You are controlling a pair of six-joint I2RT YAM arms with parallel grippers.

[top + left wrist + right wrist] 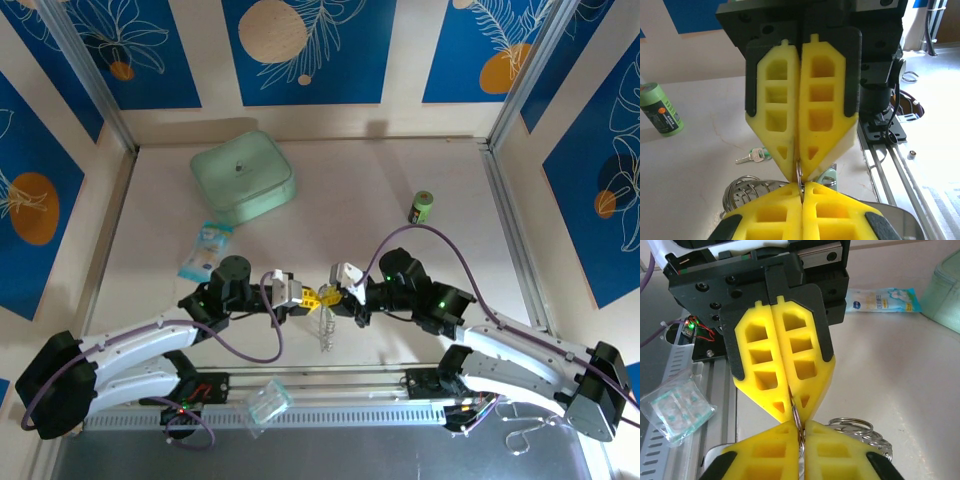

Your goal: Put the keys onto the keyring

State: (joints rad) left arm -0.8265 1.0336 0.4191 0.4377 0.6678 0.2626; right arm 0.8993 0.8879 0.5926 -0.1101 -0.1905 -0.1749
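Observation:
My left gripper [307, 296] and right gripper [337, 294] meet tip to tip over the near middle of the table. Both are shut on the same thin metal ring [799, 172] of the keyring. In the left wrist view my left gripper [801, 186] is below and the right gripper [799, 170] faces it. The rest of the keyring [325, 332], a silvery run of rings, hangs below the fingers, clear of the table [746, 186] [860, 429]. A tiny silver key with green at its head [754, 155] lies on the table behind the fingers.
A mint-green rounded box [243, 178] stands at the back left, with a blue-white packet [205, 250] in front of it. A green can [424, 207] stands at the back right. A clear plastic bag [268, 403] lies on the near rail.

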